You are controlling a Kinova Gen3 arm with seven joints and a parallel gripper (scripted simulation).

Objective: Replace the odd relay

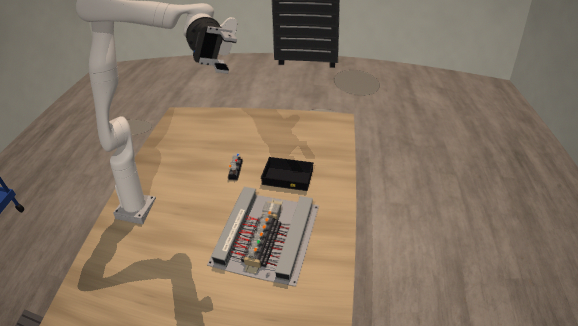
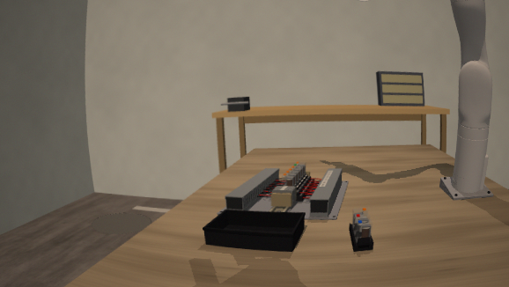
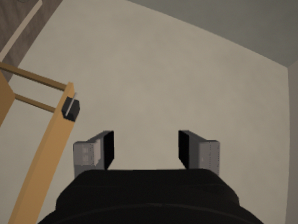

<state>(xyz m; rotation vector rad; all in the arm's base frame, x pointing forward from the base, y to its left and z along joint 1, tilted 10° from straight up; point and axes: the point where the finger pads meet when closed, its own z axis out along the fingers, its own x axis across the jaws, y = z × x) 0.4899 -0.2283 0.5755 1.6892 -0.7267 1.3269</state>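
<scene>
My gripper (image 1: pixel 226 52) (image 3: pixel 146 144) is open and empty, high above the table's back left; it is out of view in the exterior view. A row of relays stands in sockets on the grey panel. Several have orange buttons; one relay has a green button (image 1: pixel 258 242) (image 2: pixel 295 165), second from the front end in the top view. A small black holder (image 1: pixel 233 176) (image 2: pixel 362 243) left of the tray in the top view bears spares with an orange button (image 1: pixel 230 166) (image 2: pixel 364 209), a red one and a blue one. The black tray (image 1: pixel 280 184) (image 2: pixel 251 239) shows no relay inside.
Grey wire ducts (image 1: pixel 300 235) (image 2: pixel 253 187) flank the relay row on both sides, with red wires between. Tan end blocks (image 1: pixel 252 264) (image 2: pixel 283 197) close off the row. The tray stands just behind the panel in the top view. A second table (image 2: pixel 330 110) stands by the wall.
</scene>
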